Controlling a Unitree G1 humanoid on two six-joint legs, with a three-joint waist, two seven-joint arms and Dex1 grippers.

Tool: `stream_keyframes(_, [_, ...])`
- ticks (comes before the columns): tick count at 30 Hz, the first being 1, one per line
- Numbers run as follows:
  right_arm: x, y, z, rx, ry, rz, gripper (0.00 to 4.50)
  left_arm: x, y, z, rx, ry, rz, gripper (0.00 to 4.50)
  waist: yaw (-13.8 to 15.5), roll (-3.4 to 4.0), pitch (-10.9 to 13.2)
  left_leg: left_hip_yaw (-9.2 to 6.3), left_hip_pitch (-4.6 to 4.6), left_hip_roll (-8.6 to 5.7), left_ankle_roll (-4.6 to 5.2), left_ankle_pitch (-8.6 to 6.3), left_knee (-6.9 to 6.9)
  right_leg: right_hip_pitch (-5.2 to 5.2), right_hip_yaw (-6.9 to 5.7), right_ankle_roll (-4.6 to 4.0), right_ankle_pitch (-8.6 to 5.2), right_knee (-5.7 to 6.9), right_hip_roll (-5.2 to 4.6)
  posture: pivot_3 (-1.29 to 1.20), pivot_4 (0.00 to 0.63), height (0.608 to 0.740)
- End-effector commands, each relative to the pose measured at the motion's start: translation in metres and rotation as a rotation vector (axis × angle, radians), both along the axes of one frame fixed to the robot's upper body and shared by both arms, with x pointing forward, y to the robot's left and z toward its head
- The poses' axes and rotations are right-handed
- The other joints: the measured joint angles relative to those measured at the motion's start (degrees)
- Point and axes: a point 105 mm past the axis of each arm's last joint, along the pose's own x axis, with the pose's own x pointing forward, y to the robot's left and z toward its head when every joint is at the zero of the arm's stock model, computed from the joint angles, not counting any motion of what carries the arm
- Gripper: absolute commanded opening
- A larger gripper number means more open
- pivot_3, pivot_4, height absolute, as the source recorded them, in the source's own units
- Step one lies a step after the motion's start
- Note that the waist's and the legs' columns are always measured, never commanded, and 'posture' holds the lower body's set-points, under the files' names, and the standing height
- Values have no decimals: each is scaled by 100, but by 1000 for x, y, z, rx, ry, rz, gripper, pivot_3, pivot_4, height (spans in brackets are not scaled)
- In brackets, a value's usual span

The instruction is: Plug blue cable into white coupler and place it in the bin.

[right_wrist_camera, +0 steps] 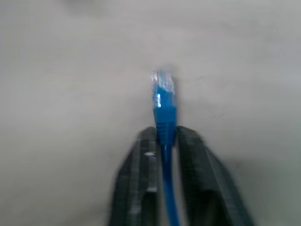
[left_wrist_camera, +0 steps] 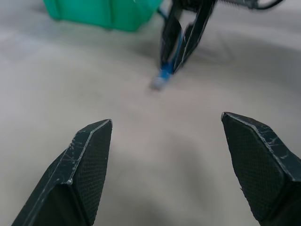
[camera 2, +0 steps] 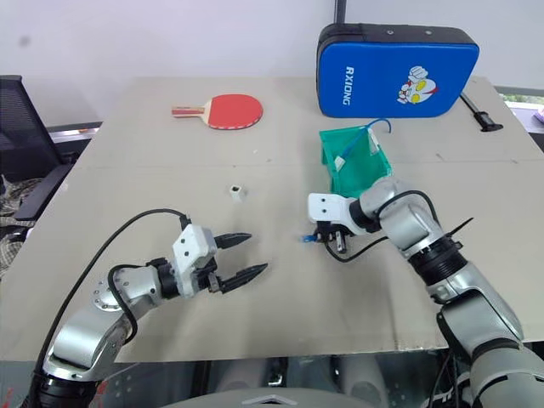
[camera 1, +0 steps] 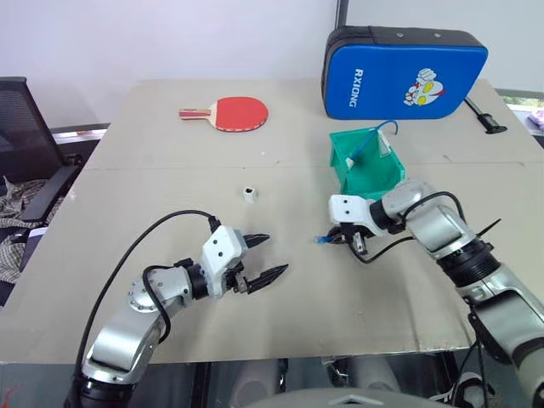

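Note:
The blue cable's plug end (right_wrist_camera: 163,100) sticks out between the fingers of my right gripper (right_wrist_camera: 164,136), which is shut on the cable just behind the plug. That gripper (camera 1: 340,237) hangs low over the table in front of the green bin (camera 1: 355,174). Another stretch of the blue cable (camera 1: 384,129) loops up out of the bin; the part between is hidden behind my arm. The white coupler (camera 1: 248,194) stands alone on the table, left of the bin. My left gripper (camera 1: 276,253) is open and holds nothing, near the front of the table, pointing towards the plug (left_wrist_camera: 161,80).
A red table-tennis paddle (camera 1: 235,112) lies at the back left. A big blue padded case (camera 1: 403,73) stands behind the bin. A black chair (camera 1: 24,127) is off the table's left side. The table's front edge (camera 1: 255,355) runs close under my arms.

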Motion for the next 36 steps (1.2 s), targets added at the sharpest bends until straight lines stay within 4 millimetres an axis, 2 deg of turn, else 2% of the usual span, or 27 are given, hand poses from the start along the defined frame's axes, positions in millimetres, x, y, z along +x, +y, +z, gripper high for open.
stream_keyframes(1, [-3,-3,1,46,7,-29,2243,1,-8,2,11,-22,-65,3804,-6,-2,-1,3,-2,-3,0,0,0,0,1,1,0,-3,-6,0,150,731])
stream_keyframes(3, [-9,-7,16,149,-11,-41,3258,4,-13,1,9,-22,-82,3804,22,-2,0,0,-9,-8,1,-1,0,-2,-2,1,0,-4,-11,0,150,731])
stream_keyframes(6, [-26,-23,35,275,-14,-70,4447,9,-23,-4,24,-19,-116,3804,90,2,2,-14,-34,-8,1,-1,0,-19,-14,2,0,-4,-9,0,150,731])
stream_keyframes(8, [-43,-39,40,321,-21,-100,4447,15,-33,-6,19,-13,-138,3804,79,2,3,-16,-70,-8,0,0,5,-50,-15,22,13,1,-6,0,150,731])
stream_keyframes(11, [-60,-51,49,413,-41,-191,4447,23,-44,-10,45,-20,-185,3804,111,-1,2,-27,-77,-12,1,-1,9,-47,-22,24,13,-1,-5,0,150,731])
stream_keyframes(16, [-89,-84,48,429,-170,-379,4447,51,-66,-13,88,-32,-233,3804,85,-2,1,-24,-74,-10,2,-1,22,-43,-19,35,-9,2,5,0,150,731])
stream_keyframes(19, [-105,-91,47,430,-221,-428,4447,62,-76,-14,128,-41,-263,3804,53,-4,2,-19,-73,-8,2,-1,35,-43,-13,34,-11,6,8,0,150,731])
stream_keyframes(23, [-120,-91,50,462,-267,-465,4447,71,-87,-16,164,-40,-303,3804,57,-5,1,-14,-65,-5,2,-1,38,-40,-3,32,-11,8,17,0,150,731])
stream_keyframes(24, [-122,-90,50,468,-273,-475,4500,72,-89,-17,171,-35,-313,3276,61,-5,1,-19,-65,-5,2,-1,38,-40,-6,32,-11,9,18,0,150,731])
stream_keyframes(26, [-125,-91,48,463,-276,-502,4500,69,-89,-21,202,-19,-354,2596,68,-8,-1,-21,-67,-4,2,-1,38,-40,-7,31,-12,9,20,0,150,731])
stream_keyframes(30, [-128,-90,44,480,-255,-563,4500,63,-84,-25,231,14,-410,562,62,-8,-2,-16,-69,-2,2,-1,38,-41,-2,31,-12,6,18,0,150,731])
stream_keyframes(31, [-129,-89,43,490,-240,-574,4500,63,-83,-25,235,14,-413,221,65,-9,-2,-16,-69,-2,2,-1,38,-41,-2,31,-12,6,17,0,150,731])
stream_keyframes(32, [-129,-87,42,506,-225,-586,4500,62,-81,-25,237,14,-414,59,65,-10,-3,-17,-69,-1,2,-1,38,-40,-2,31,-12,6,17,0,150,731])
stream_keyframes(34, [-128,-82,41,571,-162,-630,4500,59,-80,-21,198,40,-419,59,64,-12,-5,-19,-68,-1,2,-1,38,-40,-3,30,-12,6,17,0,150,731])
stream_keyframes(36, [-126,-73,41,673,-55,-680,4500,45,-84,0,4,183,-456,59,48,-12,-6,-19,-67,5,2,-1,38,-40,-3,30,-12,8,19,0,150,731])
